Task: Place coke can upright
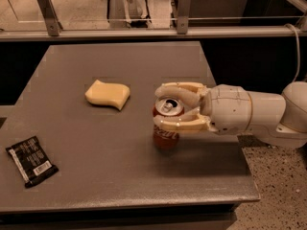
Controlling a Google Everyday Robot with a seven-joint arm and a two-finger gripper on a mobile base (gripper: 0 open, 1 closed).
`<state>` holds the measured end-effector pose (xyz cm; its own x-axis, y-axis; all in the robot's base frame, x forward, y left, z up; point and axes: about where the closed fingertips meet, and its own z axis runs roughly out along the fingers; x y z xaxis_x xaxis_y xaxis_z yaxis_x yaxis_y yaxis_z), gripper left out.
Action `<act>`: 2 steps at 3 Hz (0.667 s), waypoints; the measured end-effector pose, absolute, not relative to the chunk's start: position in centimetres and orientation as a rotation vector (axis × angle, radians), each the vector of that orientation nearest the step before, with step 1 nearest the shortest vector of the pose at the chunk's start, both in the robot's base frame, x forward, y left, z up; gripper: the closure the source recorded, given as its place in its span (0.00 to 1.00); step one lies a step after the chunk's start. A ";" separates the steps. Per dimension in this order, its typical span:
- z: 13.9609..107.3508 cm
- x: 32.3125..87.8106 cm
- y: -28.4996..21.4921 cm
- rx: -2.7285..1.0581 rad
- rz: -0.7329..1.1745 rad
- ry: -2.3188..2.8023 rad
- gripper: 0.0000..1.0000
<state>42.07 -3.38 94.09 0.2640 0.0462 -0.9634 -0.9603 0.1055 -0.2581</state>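
Note:
The coke can (166, 135) is red with a silver top and pull tab. It stands upright on the grey table (120, 166), right of centre and near the right edge. My gripper (169, 108) reaches in from the right at the level of the can's top. One pale finger curves behind the can's rim and the other crosses its front, so the gripper is shut on the can. The can's base rests on the table.
A pale yellow sponge (108, 94) lies left of the can. A black snack wrapper (31, 160) lies near the table's front left corner. A metal rail with posts (144, 31) runs behind the table. Speckled floor (273, 186) is at the right.

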 end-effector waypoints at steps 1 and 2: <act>93.9 42.0 -3.4 -1.207 0.962 1.000 1.00; 93.6 42.1 -3.4 -1.209 0.953 1.009 0.82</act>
